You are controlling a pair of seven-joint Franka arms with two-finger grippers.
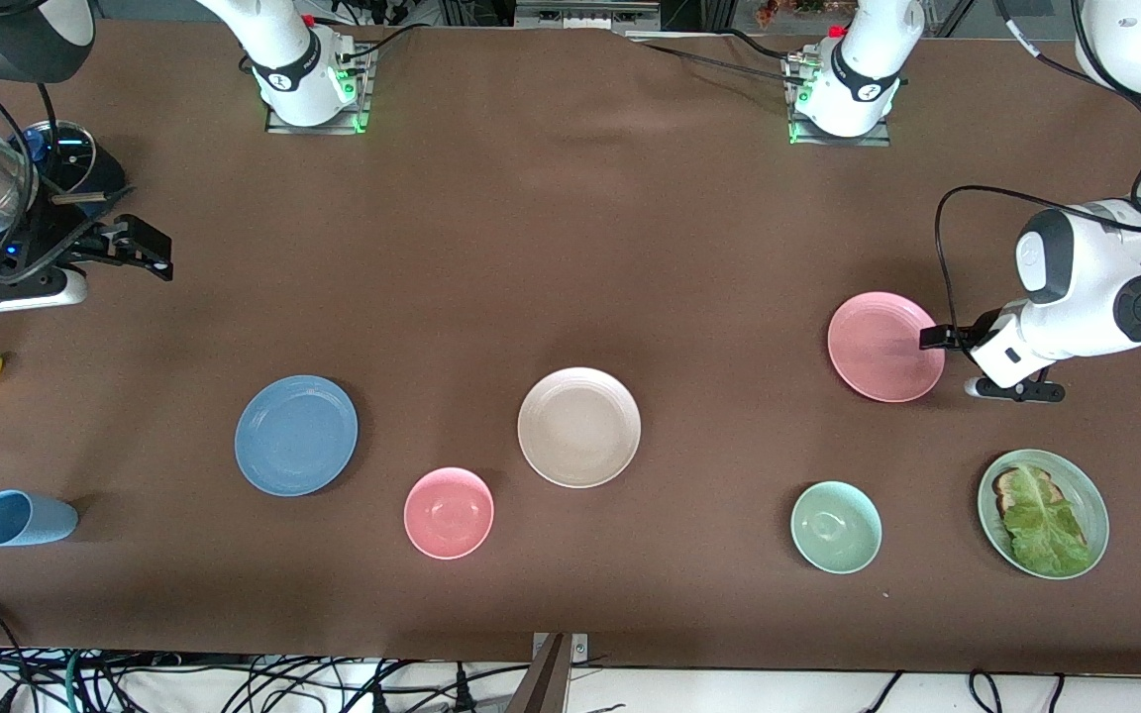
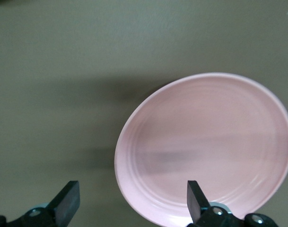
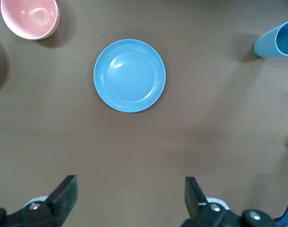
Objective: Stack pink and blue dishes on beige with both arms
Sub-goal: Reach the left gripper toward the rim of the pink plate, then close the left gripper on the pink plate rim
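Showing left gripper [image 2: 129, 203] released, low at pink plate [image 2: 205, 146] edge; right gripper [image 3: 129, 198] released, high above table [image 3: 148, 146], blue plate [image 3: 129, 75] well apart; beige plate [image 1: 578, 427] whole only from front.

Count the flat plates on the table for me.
4: blue plate toward the right arm's end, beige plate mid-table, pink plate and green plate holding food toward the left arm's end.

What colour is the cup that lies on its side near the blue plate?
The cup is light blue, much like the blue plate. It shows best in the front view.
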